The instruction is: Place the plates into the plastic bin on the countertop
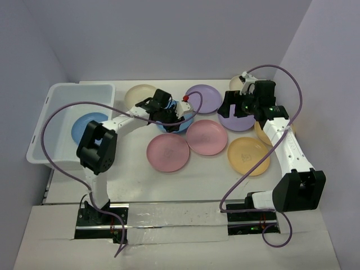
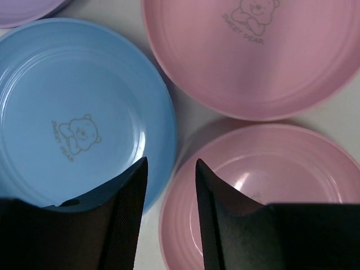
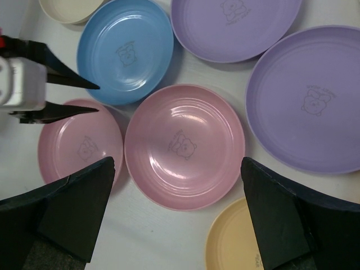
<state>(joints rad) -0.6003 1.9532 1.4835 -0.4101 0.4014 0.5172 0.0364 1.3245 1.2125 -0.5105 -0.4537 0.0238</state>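
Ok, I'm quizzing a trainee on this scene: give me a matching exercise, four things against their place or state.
1 plastic bin
2 left gripper
3 right gripper
4 yellow plate

a wide open
b lying front right
c holds a blue plate
d over the second blue plate's rim

Pairs: 1c, 2d, 3a, 4b

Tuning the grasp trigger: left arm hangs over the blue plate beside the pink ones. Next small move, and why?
Probably close the left tool on the blue plate at its rim. The jaws straddle that rim, one finger over the blue plate and the other toward the pink plate beside it. A gap shows between them, so nothing looks gripped yet.
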